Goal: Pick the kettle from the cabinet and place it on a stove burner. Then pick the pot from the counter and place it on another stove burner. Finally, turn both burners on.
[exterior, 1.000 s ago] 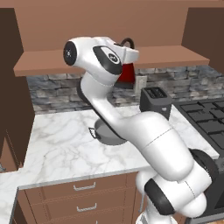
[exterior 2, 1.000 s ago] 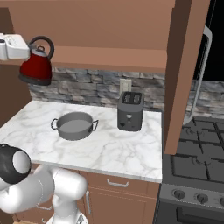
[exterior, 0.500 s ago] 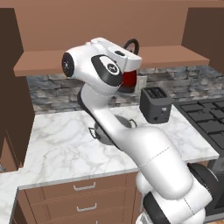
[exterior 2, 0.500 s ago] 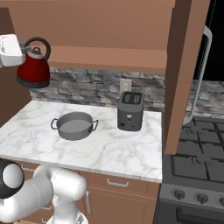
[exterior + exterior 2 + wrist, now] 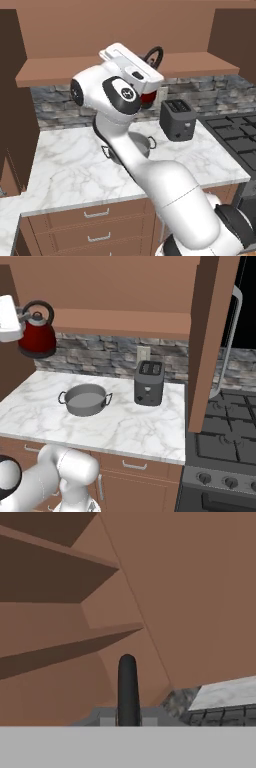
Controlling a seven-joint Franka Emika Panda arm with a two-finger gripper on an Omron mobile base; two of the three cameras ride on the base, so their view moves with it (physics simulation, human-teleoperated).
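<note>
right base view has the red kettle up at about 10 o'clock, hanging in the air off the counter, in front of the cabinet shelf. gripper is clamped on its black arched handle. grey pot sits on the marble at 9 o'clock from the toaster, well apart.

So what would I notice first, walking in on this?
Probably the red kettle, hanging in the air by its black handle from the white claw, in front of the brown shelf at the left. Below it a grey pot sits on the marble counter, beside a dark toaster.
</note>
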